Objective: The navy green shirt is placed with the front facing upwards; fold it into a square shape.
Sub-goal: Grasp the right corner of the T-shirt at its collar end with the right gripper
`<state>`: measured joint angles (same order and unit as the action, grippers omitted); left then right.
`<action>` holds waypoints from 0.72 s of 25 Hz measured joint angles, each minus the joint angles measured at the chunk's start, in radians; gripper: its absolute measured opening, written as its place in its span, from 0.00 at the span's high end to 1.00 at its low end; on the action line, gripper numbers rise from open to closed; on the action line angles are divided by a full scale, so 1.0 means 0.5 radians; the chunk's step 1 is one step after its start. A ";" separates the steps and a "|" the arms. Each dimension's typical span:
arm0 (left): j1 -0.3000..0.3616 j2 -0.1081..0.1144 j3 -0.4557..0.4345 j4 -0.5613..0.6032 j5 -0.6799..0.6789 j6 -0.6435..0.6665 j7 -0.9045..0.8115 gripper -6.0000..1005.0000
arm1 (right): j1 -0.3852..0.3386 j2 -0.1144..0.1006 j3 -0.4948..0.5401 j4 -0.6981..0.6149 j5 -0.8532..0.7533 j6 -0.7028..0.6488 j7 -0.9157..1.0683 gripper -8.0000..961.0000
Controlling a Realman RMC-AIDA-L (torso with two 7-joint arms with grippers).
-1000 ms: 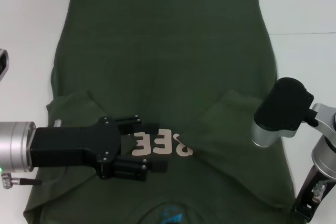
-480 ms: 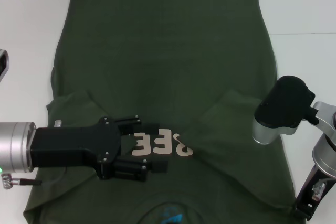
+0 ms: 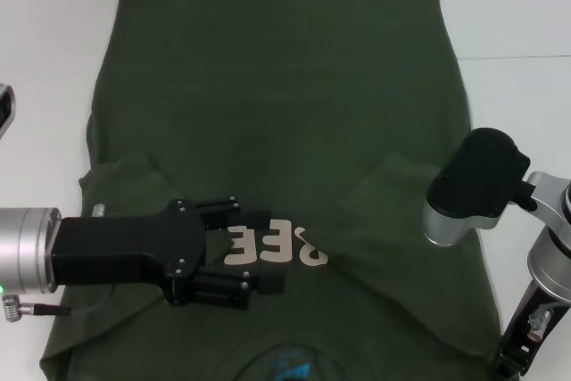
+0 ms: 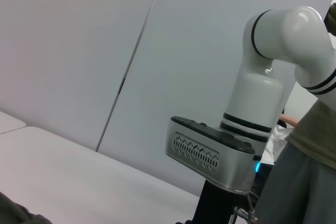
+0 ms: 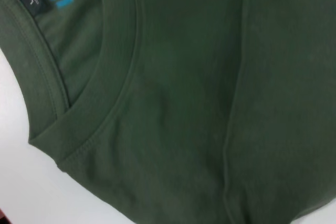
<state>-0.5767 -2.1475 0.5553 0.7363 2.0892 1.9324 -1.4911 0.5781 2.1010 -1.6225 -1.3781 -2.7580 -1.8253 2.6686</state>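
White table, grey wall panels behind. Navy green shirt spread flat, sleeves folded in. Left gripper over chest letters, jaws parted, holding nothing. Right gripper's jaws: can't tell.

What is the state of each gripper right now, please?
Left gripper: open, fingers spread over the navy green shirt at its cream lettering, holding nothing.
Right gripper: at the shirt's right edge; state cannot be told.
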 joint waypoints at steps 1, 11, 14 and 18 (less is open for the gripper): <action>0.000 0.000 0.000 0.000 0.000 0.000 0.000 0.07 | 0.002 0.000 -0.002 0.000 0.000 0.001 0.000 0.56; 0.000 0.000 0.000 0.000 -0.004 -0.002 0.002 0.07 | 0.029 0.001 -0.009 0.054 -0.003 0.038 0.005 0.58; 0.000 0.000 0.000 0.000 -0.006 -0.003 0.009 0.07 | 0.032 0.001 -0.037 0.074 -0.005 0.048 0.011 0.59; 0.001 0.000 -0.003 -0.002 -0.008 -0.003 0.027 0.07 | 0.017 0.001 -0.096 0.065 -0.006 0.072 0.011 0.60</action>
<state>-0.5760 -2.1475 0.5537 0.7353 2.0853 1.9311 -1.4777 0.5866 2.1016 -1.6707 -1.3458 -2.7610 -1.7893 2.6742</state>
